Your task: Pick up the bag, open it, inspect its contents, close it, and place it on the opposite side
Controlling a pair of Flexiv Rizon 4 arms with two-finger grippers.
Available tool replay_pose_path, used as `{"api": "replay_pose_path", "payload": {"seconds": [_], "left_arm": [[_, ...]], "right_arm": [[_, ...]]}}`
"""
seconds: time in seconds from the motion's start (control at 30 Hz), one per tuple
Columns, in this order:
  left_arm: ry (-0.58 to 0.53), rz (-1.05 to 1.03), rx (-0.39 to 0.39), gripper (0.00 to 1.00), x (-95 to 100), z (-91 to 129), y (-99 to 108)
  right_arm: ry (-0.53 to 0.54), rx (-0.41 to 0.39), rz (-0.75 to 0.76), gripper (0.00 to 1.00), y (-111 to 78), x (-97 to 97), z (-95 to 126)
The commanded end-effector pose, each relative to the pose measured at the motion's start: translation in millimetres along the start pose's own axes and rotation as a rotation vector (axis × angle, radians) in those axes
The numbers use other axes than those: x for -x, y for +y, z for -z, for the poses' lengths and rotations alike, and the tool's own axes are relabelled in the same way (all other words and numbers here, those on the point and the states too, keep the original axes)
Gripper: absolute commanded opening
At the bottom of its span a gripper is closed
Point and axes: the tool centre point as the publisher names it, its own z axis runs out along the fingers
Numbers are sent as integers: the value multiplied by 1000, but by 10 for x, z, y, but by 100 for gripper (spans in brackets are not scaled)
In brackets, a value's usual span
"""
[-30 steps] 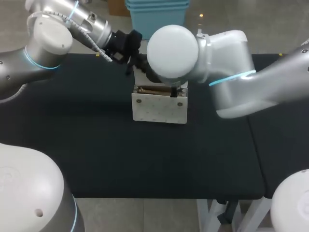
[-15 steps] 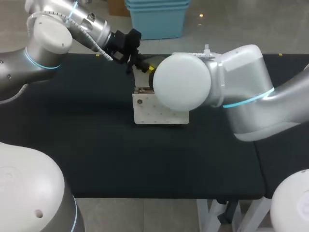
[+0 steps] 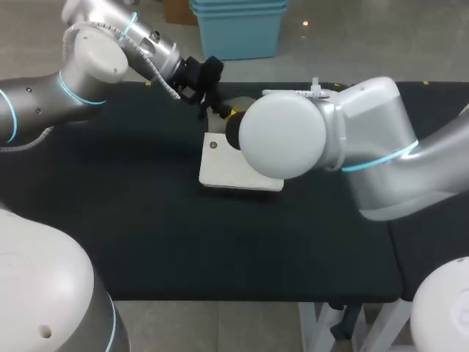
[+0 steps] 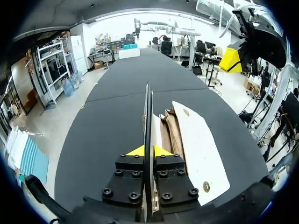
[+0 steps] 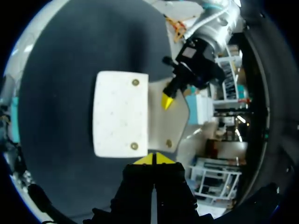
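The white bag [image 3: 231,169] lies tipped on the black table [image 3: 132,235] near its middle, white face with two rivets up. My left gripper [image 3: 220,111] comes in at the bag's far side. In the left wrist view it [image 4: 148,150] is shut on a thin dark edge of the bag, with the white flap [image 4: 196,140] and brown lining [image 4: 171,134] just beside it. My right arm's wrist [image 3: 282,136] hides the right gripper from above. In the right wrist view my right gripper [image 5: 153,159] is shut at the bag's [image 5: 120,114] near edge, and my left gripper's fingertips [image 5: 167,101] rest opposite.
A seam [image 3: 388,242] splits the table from a second black top on the right. Open table surface stretches to the left and front of the bag, down to the front edge [image 3: 220,299].
The bag lay tipped back with its brown mouth showing and still leans over with its white face up. My right arm swung right and toward the front; my left arm shifted slightly right.
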Motion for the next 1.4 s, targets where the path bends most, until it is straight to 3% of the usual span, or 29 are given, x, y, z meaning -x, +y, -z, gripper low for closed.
{"api": "replay_pose_path", "payload": {"seconds": [0.03,0.37,0.77,1.1,1.23,1.4], "left_arm": [[-34,-30,-28,0,-121,-62,88],[-87,-99,43,0,-304,-202,156],[-194,-76,62,0,-85,-203,445],[-168,-114,30,0,-36,-225,411],[-166,-119,36,0,-5,-244,413],[-169,-110,54,0,19,-271,447]], "right_arm": [[3,8,1,0,34,-98,-67],[66,13,-6,0,59,-350,-131],[95,32,10,0,151,-616,-292],[126,53,11,0,144,-797,-463],[148,62,8,26,138,-876,-476],[166,63,3,35,114,-959,-427]]}}
